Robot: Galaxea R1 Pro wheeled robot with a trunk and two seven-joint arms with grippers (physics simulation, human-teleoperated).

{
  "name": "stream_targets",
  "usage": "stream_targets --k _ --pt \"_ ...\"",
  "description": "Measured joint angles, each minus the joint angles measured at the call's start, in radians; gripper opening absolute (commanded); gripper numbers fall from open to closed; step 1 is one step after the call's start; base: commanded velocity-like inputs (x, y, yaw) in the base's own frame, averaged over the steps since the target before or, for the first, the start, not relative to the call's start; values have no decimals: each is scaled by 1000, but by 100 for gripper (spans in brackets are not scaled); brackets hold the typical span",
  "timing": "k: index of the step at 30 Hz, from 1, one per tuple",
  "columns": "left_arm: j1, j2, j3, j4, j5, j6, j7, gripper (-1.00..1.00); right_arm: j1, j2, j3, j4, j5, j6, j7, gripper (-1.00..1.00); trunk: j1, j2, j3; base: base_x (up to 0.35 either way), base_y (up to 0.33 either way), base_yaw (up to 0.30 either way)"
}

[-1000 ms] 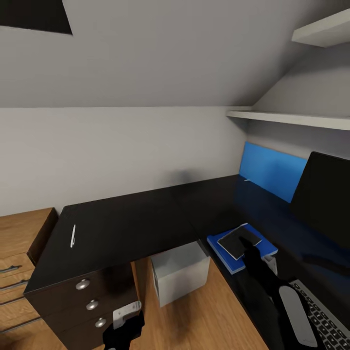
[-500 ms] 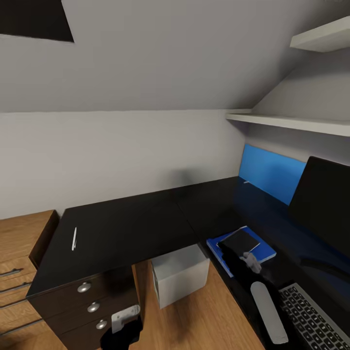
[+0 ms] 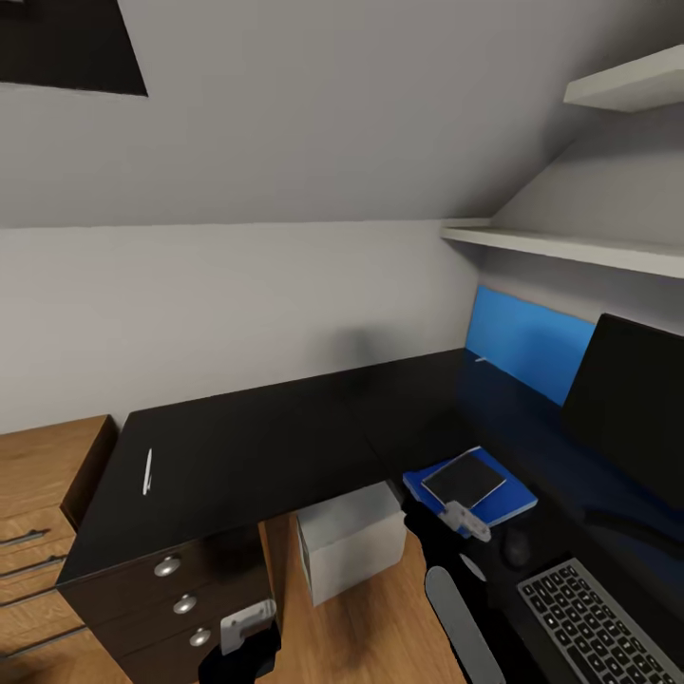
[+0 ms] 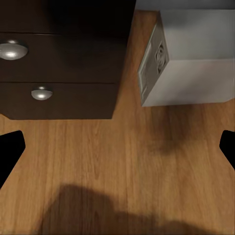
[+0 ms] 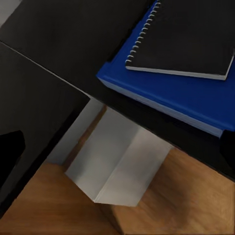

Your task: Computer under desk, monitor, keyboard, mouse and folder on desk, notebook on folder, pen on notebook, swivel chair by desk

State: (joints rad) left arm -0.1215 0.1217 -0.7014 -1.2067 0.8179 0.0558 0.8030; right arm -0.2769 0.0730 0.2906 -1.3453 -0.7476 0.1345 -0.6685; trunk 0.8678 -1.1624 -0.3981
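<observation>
Right gripper has pulled back off the notebook toward the worktop's front edge; a second ago it sat right over the cover. Its fingers are spread wide, holding nothing. Notebook is stacked on the blue folder at the front edge of the right wing, keyboard nearby, monitor behind. So the notebook stacking looks done. Pen lies well apart near the left edge of the worktop, probably the next pick. Computer sits under the worktop. Left gripper hangs low by the drawers, fingers wide apart and empty.
</observation>
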Motion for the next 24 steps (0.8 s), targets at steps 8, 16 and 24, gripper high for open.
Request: stream_targets --k 8,16,24 --pt "0 0 0 1 0 0 0 100 0 4 23 0 170 -11 -6 100 -31 56 25 0 0 0" --pt "0 0 0 1 -1 0 0 100 -2 2 84 -1 180 154 -6 100 -61 112 50 0 0 0" --pt "0 0 0 0 -1 0 0 100 -6 7 88 -72 182 448 -8 100 -81 147 66 0 0 0"
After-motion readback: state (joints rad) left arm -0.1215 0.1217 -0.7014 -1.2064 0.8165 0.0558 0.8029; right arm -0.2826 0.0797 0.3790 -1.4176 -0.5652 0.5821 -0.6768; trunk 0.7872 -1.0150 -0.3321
